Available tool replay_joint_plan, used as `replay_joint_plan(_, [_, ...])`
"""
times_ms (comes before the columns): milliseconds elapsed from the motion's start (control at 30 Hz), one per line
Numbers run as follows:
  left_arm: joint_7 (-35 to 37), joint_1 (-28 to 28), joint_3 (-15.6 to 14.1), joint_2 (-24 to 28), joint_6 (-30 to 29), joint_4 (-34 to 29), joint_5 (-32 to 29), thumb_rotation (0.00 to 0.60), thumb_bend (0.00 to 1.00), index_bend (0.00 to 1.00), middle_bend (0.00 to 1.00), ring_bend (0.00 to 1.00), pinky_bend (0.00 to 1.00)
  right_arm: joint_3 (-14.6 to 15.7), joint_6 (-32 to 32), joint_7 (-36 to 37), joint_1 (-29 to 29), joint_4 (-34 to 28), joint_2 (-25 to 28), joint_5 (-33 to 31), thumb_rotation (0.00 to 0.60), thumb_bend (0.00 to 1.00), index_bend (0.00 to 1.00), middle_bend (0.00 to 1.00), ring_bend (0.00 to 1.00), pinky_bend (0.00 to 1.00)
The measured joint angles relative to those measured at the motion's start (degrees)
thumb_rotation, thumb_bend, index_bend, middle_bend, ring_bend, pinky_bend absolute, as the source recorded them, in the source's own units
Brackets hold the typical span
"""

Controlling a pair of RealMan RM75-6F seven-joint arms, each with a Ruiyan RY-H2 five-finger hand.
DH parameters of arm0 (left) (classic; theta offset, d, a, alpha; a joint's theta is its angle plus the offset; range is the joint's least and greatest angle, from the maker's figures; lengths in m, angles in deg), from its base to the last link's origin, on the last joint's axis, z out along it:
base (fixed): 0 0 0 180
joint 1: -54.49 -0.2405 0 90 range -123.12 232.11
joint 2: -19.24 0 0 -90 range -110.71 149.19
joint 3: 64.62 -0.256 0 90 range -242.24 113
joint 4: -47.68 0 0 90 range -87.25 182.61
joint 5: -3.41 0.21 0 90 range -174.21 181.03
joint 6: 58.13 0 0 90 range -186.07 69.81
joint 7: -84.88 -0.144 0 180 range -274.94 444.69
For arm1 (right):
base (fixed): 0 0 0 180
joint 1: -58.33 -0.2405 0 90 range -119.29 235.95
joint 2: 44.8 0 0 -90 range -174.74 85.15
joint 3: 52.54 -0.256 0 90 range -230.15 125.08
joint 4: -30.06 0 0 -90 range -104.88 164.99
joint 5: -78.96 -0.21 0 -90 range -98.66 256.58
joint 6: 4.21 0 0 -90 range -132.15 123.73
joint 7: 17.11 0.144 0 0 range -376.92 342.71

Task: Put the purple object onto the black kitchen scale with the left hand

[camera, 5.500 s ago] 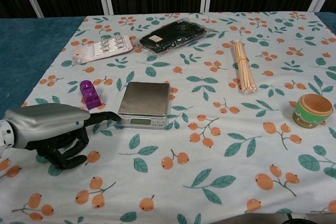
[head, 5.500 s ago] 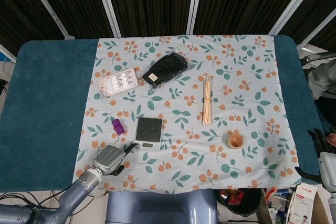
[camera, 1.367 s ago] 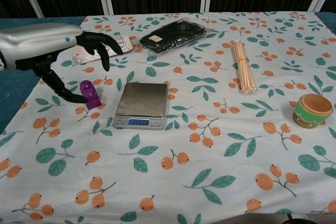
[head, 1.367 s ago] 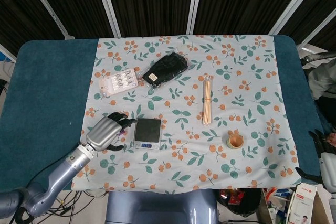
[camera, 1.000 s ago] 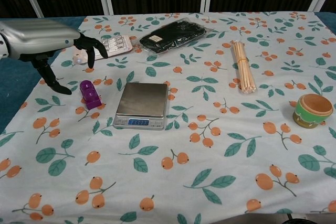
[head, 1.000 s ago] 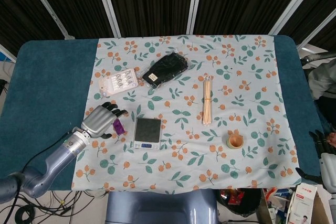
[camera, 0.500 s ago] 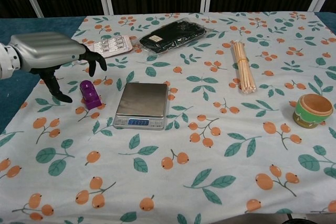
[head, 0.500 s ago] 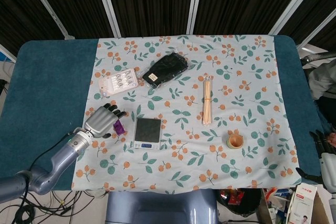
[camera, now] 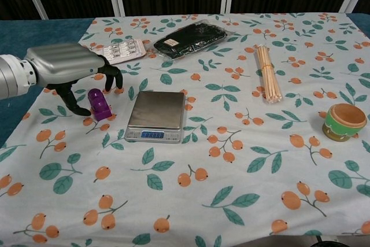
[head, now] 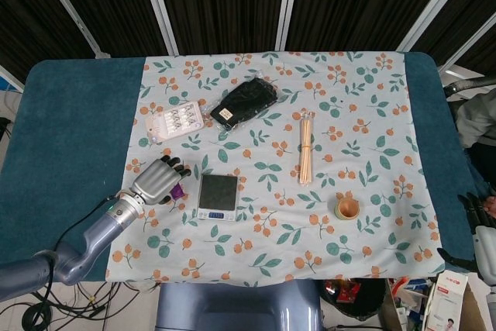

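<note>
The purple object (camera: 99,103) stands on the floral cloth just left of the black kitchen scale (camera: 157,111), whose blue display is lit. My left hand (camera: 68,66) hovers low over the object's left side, holding nothing. Its thumb reaches down on the left, and the fingers (camera: 113,79) curl down behind and above the object. In the head view the left hand (head: 156,179) covers most of the purple object (head: 178,191), beside the scale (head: 218,194). My right hand (head: 474,232) shows partly at the right edge, off the table, with fingers apart and nothing in them.
A blister pack (camera: 117,50) lies just behind the left hand. A black packet (camera: 188,40) sits at the back centre. A bundle of wooden sticks (camera: 267,72) and a small green-banded pot (camera: 345,121) lie to the right.
The left hand has shifted towards the purple object, its fingers curling down around it. The object and scale have not moved.
</note>
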Motion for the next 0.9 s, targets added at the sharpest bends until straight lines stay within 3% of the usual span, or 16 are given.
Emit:
replay_joint_plan(467, [-0.35, -0.14, -0.75, -1.07, 1.70, 2.03, -0.02, 0.600, 0.22, 0.37, 0.48, 0.28, 0.33, -0.05, 0.31, 0.15, -0.03, -0.18, 0.16, -0.36, 0.600, 0.08, 0.02, 0.01, 0.16, 0.19])
replay_joint_plan(733, [-0.66, -0.47, -0.54, -0.06, 2.10, 1.32, -0.85, 0.600, 0.33, 0.40, 0.51, 0.31, 0.36, -0.02, 0.71, 0.31, -0.08, -0.43, 0.33, -0.60, 0.600, 0.08, 0.02, 0.01, 0.16, 0.19])
replay_joint_plan(900, [0.50, -0.78, -0.10, 0.81, 1.24, -0.46, -0.76, 0.600, 0.34, 0.40, 0.51, 0.31, 0.37, -0.08, 0.68, 0.34, -0.06, -0.58, 0.46, -0.73, 0.600, 0.08, 0.02, 0.01, 0.16, 0.19])
